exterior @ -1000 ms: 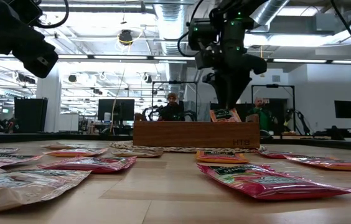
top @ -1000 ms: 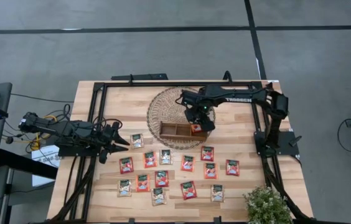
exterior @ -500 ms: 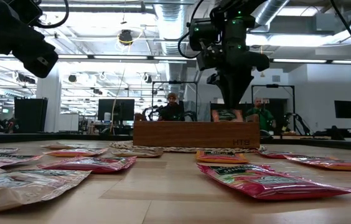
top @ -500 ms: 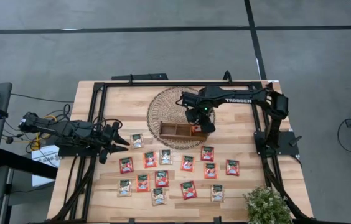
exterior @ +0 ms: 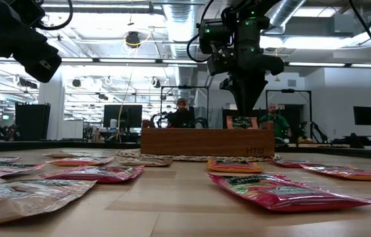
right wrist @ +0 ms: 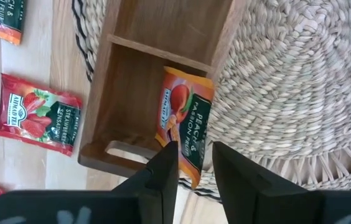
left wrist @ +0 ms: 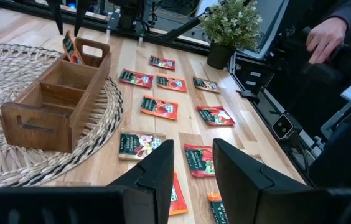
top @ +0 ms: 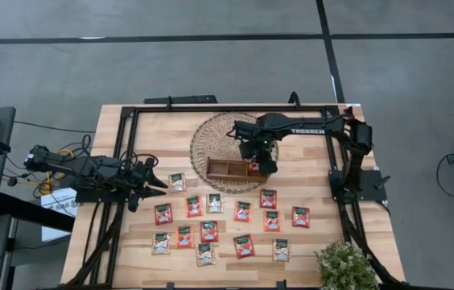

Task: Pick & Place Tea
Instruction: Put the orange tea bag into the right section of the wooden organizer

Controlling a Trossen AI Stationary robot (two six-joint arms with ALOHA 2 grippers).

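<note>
The right gripper (top: 256, 165) hangs over the end compartment of the brown wooden three-compartment tray (top: 225, 169), the end nearest the right arm's base, and its two dark fingers (right wrist: 163, 171) stand a narrow gap apart, just above an orange peach-and-passion-fruit tea sachet (right wrist: 184, 124). That sachet leans tilted against the compartment's wall, one corner poking over the rim; in the wrist view the fingertips sit right at its edge, though whether they pinch it I cannot tell. From table height the sachet's top (exterior: 241, 122) peeks above the tray wall directly beneath the gripper. The tray rests on a round woven straw mat (top: 211, 137). Over on the other side, the left gripper (top: 150, 184) waits raised at the table's left edge, fingers (left wrist: 157, 171) parted with nothing between them. The remaining red and cream flat tea sachets (top: 211, 229) lie scattered in loose rows on the pale wooden table (top: 307, 181), in front of the tray. A small potted green plant (top: 344, 266) sits at the near right corner.
</note>
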